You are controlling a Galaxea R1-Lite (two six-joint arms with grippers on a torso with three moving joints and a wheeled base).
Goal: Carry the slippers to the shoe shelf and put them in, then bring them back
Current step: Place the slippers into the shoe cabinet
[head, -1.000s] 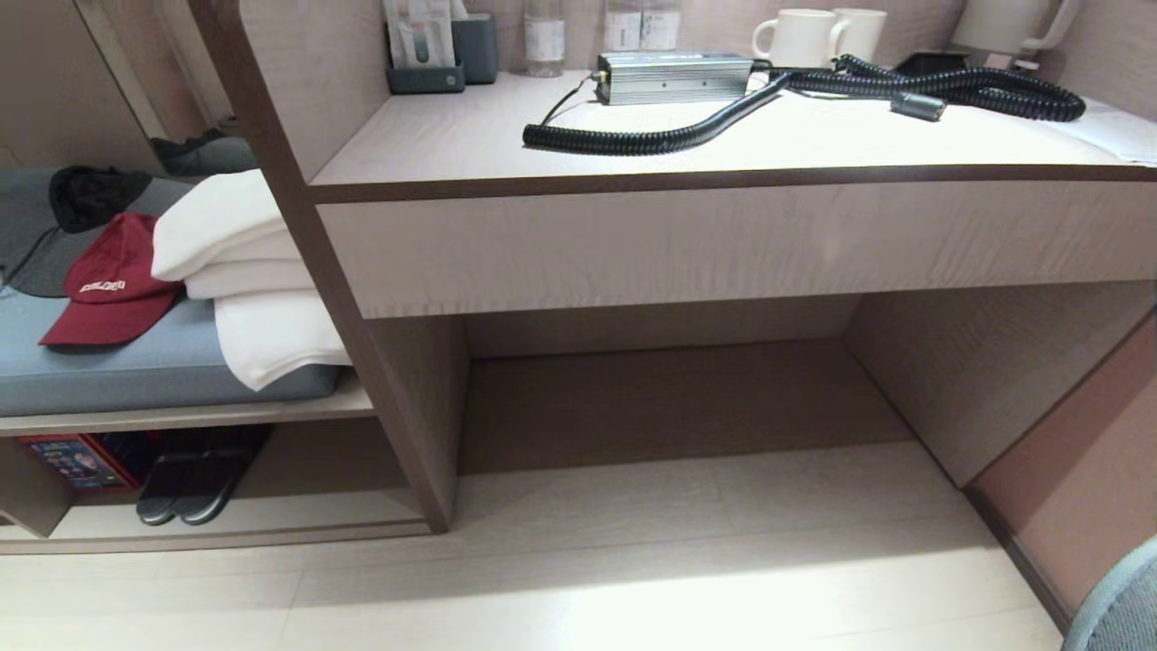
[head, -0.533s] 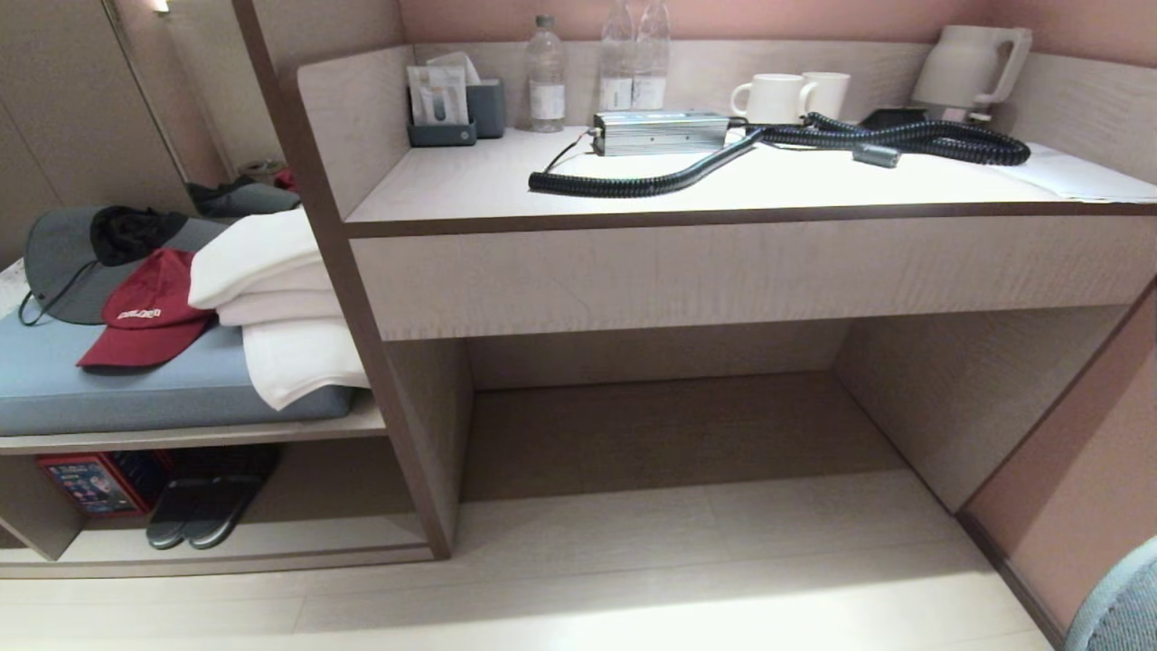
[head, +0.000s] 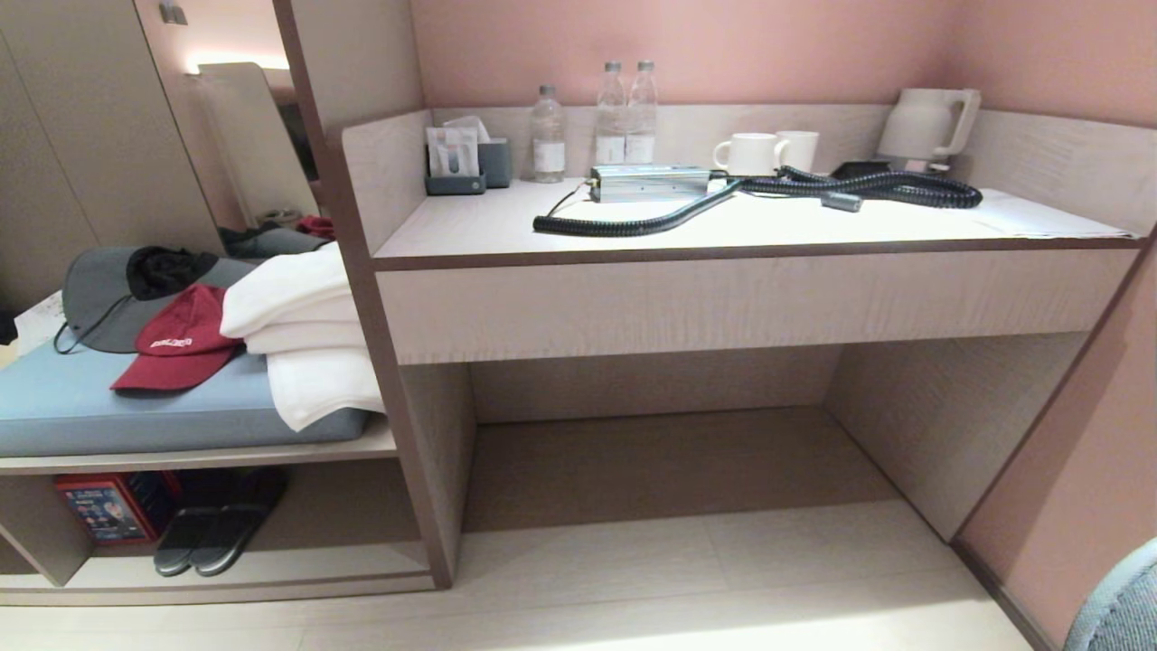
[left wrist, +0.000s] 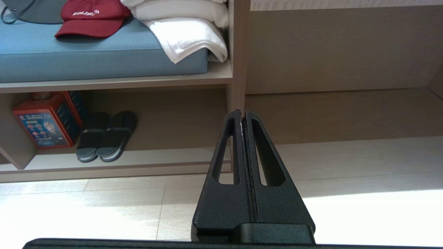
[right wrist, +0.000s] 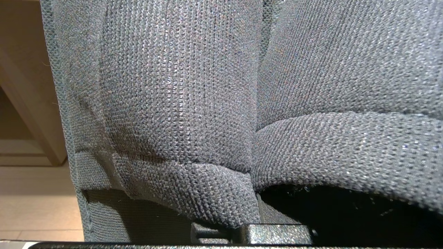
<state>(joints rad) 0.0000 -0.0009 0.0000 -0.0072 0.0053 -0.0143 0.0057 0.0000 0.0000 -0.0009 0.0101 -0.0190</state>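
The slippers [right wrist: 207, 103], grey-blue knit fabric, fill the right wrist view. My right gripper [right wrist: 258, 221] is shut on it where the two folds bunch together, and its fingers are hidden under the cloth. The shoe shelf [head: 298, 565] is the low open cubby at the lower left of the head view, under the blue cushion. It also shows in the left wrist view, shoe shelf [left wrist: 166, 155]. My left gripper [left wrist: 242, 114] is shut and empty, and it points at the divider panel [left wrist: 237, 86]. Neither arm shows in the head view.
A dark pair of slippers [head: 212, 538] and a red box [head: 108, 506] sit in the cubby. Towels [head: 303, 348] and caps [head: 176, 339] lie on the cushion above. The desk [head: 741, 298] carries a coiled cable, bottles, mugs and a kettle. A grey-blue rounded edge [head: 1116, 601] is at the lower right.
The whole head view has shifted downward, so more wall and desk back show now: the camera has moved. None of the objects has moved.
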